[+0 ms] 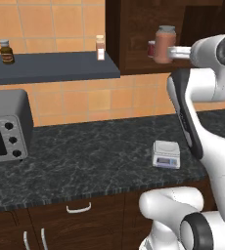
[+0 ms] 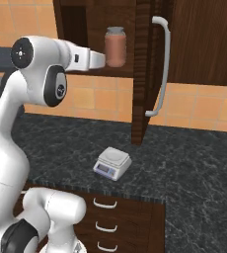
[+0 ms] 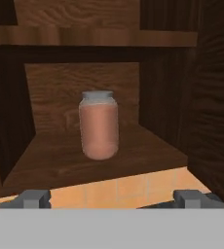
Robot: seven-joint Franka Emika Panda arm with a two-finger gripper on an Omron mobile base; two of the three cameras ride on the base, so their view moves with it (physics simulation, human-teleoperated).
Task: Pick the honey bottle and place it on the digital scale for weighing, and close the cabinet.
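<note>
Reaching toward the honey bottle point(image 3: 99, 125), standing upright on the bottom shelf of the open cabinet point(image 2: 142, 69), grey lid up. Hovering in front of the shelf with the end effector point(image 3: 112, 197) spread wide and holding nothing, fingertips point(image 3: 34, 197) short of the jar and well apart from it. Judging the pick step as just beginning: nothing gripped yet. Needing next a straight push forward into the cabinet until the jar sits between the jaws, then closing around its middle, keeping clear of the shelf edge and side wall. Waiting below on the dark desk point(image 1: 85, 151): the digital scale point(image 1: 166, 154), bare on top. Leaving the door, with its silver handle point(image 2: 162, 69), for last.
</note>
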